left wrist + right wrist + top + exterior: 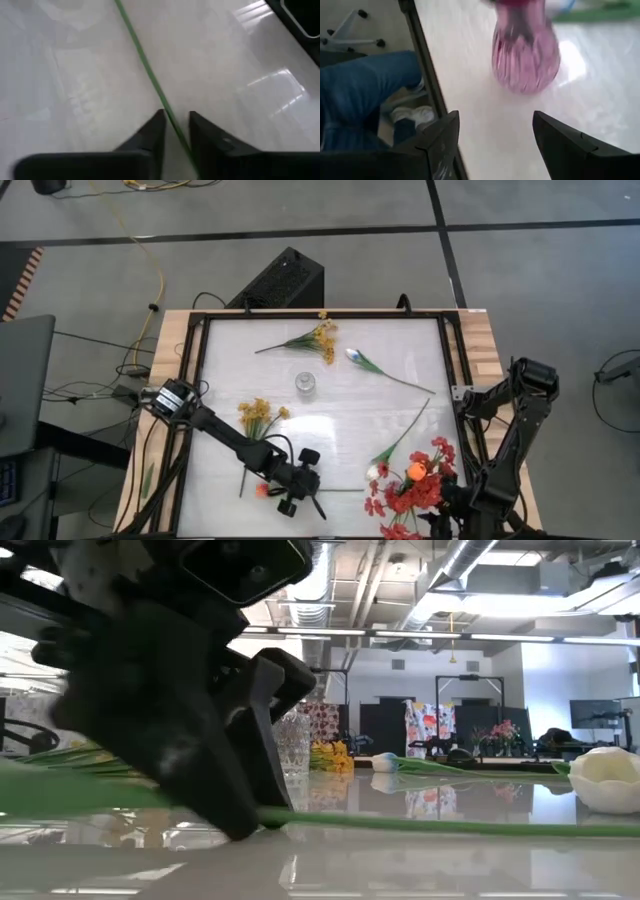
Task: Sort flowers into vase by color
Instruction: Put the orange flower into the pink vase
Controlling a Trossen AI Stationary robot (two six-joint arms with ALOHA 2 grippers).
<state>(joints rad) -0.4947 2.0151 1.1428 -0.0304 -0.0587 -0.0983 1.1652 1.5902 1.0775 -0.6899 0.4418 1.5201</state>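
We see left gripper (176, 131) at near desk (330, 395) edge, fingers nearly together around thin green stem (142, 62) of orange tulip (262, 490). Risk: stem slips out or bends on lift. Right gripper (495, 145) apart, near pink vase (525, 52).

Overhead camera looks straight down on the worktop (320, 405); the low camera skims it (both share the clear vase (305, 384)).

Lab: exposed ceiling ducts (470, 560), cables (140, 250)
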